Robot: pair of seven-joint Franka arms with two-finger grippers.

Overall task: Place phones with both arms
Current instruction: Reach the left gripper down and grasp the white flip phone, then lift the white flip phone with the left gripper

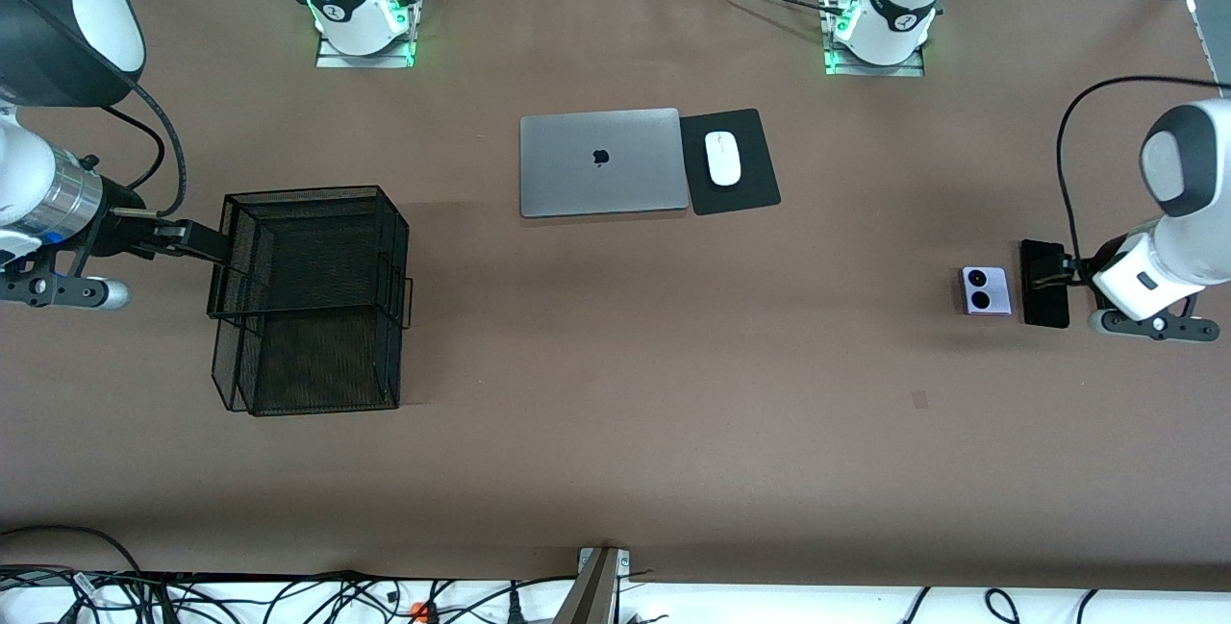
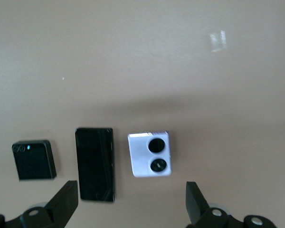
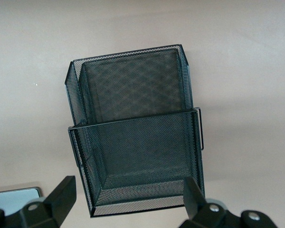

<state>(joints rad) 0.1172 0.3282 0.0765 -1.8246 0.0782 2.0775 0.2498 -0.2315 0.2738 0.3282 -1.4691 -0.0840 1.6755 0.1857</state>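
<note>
The task's things are being found at the left arm's end of the table: the small squarish lilac-white phone with two black camera circles (image 1: 987, 291) is lying flat just beside the long black slab phone (image 1: 1045, 283), and a small squarish black phone (image 2: 33, 159) is being shown only by the left wrist view, just beside the slab. The left gripper (image 2: 132, 202) is being held over these phones with its black fingers (image 2: 62, 203) spread wide and nothing between them. A likely fault is being judged here: the phones are lying close together and very flat, so a descending finger could be landed on a neighbouring phone, or a thin edge could be pushed along the brown table (image 1: 615, 412) rather than lifted. The black wire-mesh two-tier basket (image 1: 308, 297) is standing well apart, toward the right arm's end, where the right gripper (image 3: 128, 202) is being held over it, fingers likewise apart and empty; a carried phone could be caught on the mesh rim. Farther from the front camera, the closed grey laptop (image 1: 603, 162) and the white mouse (image 1: 723, 159) on its black mat (image 1: 731, 162) are lying untouched. In the front view the small black phone is being hidden by the left arm, and both grippers are being shown there.
</note>
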